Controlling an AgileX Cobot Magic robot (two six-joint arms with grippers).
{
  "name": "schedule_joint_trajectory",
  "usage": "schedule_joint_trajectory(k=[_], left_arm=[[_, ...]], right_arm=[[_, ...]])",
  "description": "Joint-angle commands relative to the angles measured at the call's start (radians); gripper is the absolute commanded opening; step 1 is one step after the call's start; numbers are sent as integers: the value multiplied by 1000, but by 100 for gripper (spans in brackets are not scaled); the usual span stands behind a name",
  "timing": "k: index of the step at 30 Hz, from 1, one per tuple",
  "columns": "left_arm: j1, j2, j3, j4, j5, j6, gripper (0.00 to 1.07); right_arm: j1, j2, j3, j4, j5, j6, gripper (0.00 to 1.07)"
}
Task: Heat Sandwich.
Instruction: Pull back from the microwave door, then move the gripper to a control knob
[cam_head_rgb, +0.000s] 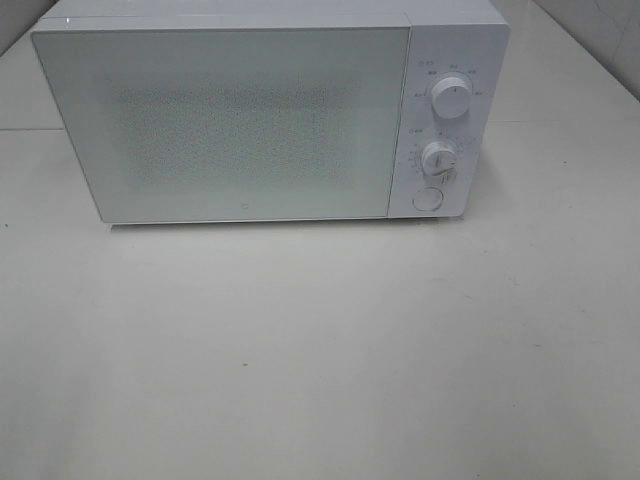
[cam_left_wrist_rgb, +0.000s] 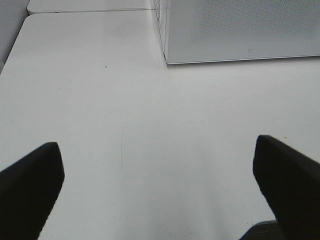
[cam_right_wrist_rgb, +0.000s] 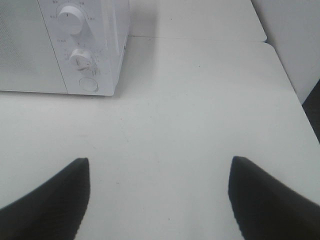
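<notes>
Left claw (cam_left_wrist_rgb: 156, 147): I am holding it wide over the tabletop (cam_left_wrist_rgb: 100, 75).
Right claw (cam_right_wrist_rgb: 160, 161): gaping wide too.
Microwave (cam_head_rgb: 220, 125): sitting shut.

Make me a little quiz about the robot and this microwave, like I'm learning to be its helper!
1. True or false: the door of the microwave is open.
2. In the high view, on which side of the door is the control panel? A) left B) right C) above
3. Fill in the missing word: the left gripper and the right gripper both hold nothing, and their jaws are ____.

Key: 1 false, the door is shut. 2 B. 3 open.
</notes>
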Motion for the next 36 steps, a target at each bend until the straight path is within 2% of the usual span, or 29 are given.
schedule_joint_trajectory(k=[1,10,23,36], left_arm=[[2,-29,3,-5,-2,-7,98],[2,-29,3,-5,-2,-7,98],[2,-29,3,-5,-2,-7,98],[2,-29,3,-5,-2,-7,98]], right_arm=[[-6,44,20,2,-108,9,74],[-6,191,74,2,-328,8,74],[-6,366,74,2,-394,9,74],[-6,509,74,2,-590,10,74]])
